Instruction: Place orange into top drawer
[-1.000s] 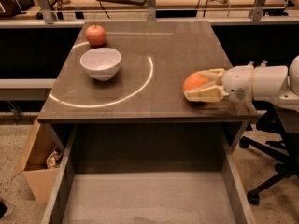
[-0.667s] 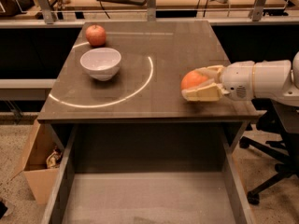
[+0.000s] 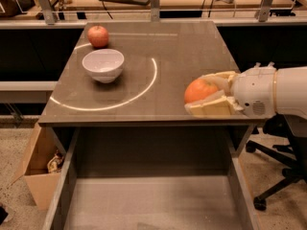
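One end effector [image 3: 200, 96] pinching the orange [image 3: 197, 87], moved toward the front of the table [image 3: 192, 47], top drawer [image 3: 153, 200] open

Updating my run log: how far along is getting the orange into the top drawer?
Done: the top drawer stands pulled open, its bottom bare. In hand: the claw is closed around the orange at the front right of the tabletop. Left: carry the orange past the table edge, lower it into the drawer, and release.
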